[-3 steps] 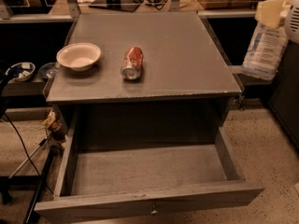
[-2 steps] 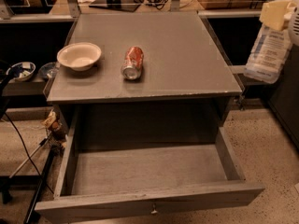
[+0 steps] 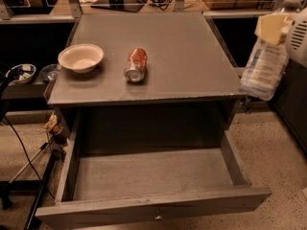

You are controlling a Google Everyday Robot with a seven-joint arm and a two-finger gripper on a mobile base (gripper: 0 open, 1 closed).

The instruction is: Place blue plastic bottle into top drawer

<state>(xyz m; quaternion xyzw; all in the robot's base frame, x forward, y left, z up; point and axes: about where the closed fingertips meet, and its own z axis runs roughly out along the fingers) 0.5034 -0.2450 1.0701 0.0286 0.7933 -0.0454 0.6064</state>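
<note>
Jaws pinching the blue plastic bottle beside the worktop, the gripper should carry it over the top drawer, then lower.

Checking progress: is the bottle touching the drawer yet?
Apart. The camera view shows the bottle held by the gripper at upper right, beside the cabinet top, well above the open drawer.

The gripper sits at the upper right edge of the view, off the right side of the bench. Its fingers are blocky and pale yellow, with flat faces and squared corners. Behind them bulges a rounded white housing with rows of small dark vent holes.
</note>
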